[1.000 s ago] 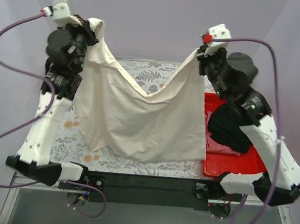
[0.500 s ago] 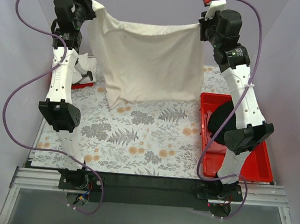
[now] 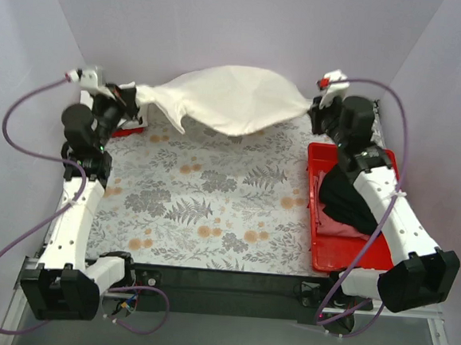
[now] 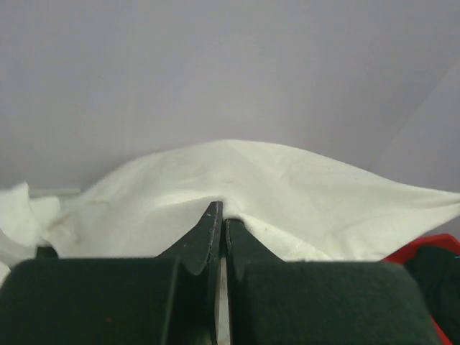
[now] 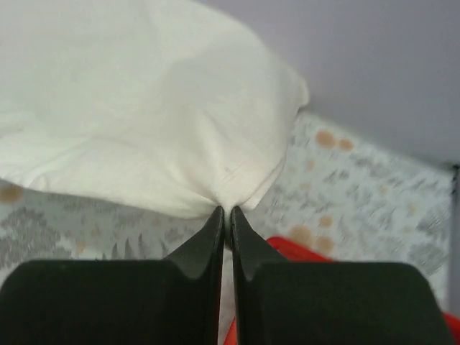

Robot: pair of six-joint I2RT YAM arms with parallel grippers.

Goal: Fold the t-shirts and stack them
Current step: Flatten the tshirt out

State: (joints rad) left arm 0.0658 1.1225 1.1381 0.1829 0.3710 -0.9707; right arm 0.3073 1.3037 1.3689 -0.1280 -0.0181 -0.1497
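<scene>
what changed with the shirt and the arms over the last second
Both arms swung down and slightly back toward the near side, still well above the table, so the cream t-shirt now billows low between the left gripper and right gripper instead of hanging like a curtain. Both stayed shut on its corners; the dark shirt in the red tray did not move.

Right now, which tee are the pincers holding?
The cream-white tee, stretched between the left pincer and right pincer; the black tee lies in the red tray.
</scene>
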